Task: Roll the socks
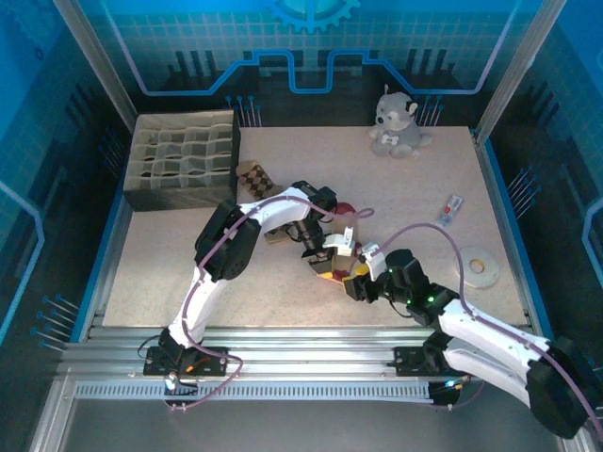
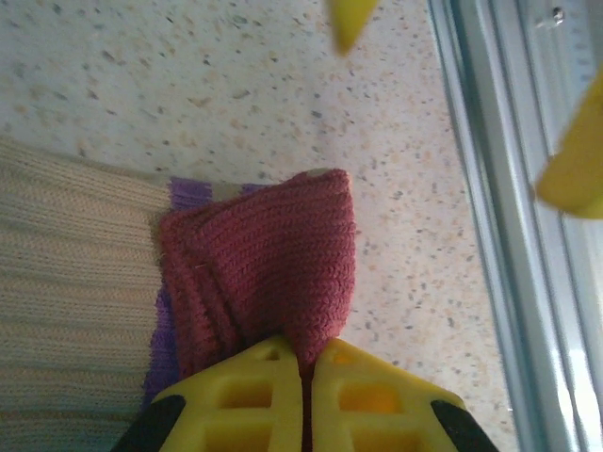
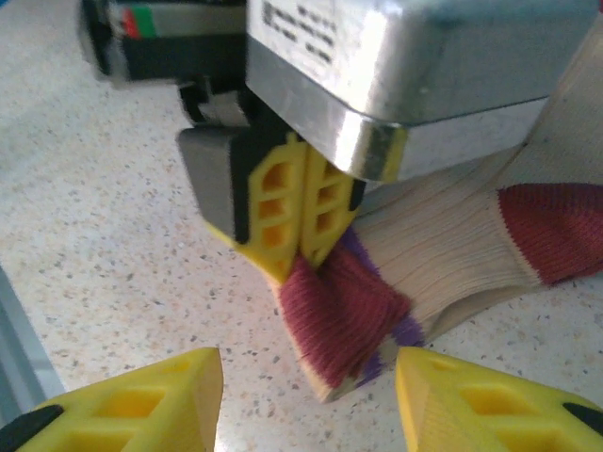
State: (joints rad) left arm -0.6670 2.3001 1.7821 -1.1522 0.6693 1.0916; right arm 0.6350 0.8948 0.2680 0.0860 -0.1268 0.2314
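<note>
The beige sock with red bands lies on the table, its dark red end raised. My left gripper is shut on that red end, the fabric pinched between its yellow fingers. My right gripper stands open just in front, one finger on each side of the red end, without touching it. From above, both grippers meet at mid-table: left gripper, right gripper. The brown argyle sock lies apart beside the box.
A divided cardboard box stands at the back left. A grey plush toy sits at the back. A small packet and a tape roll lie at the right. The table's metal rail runs close by.
</note>
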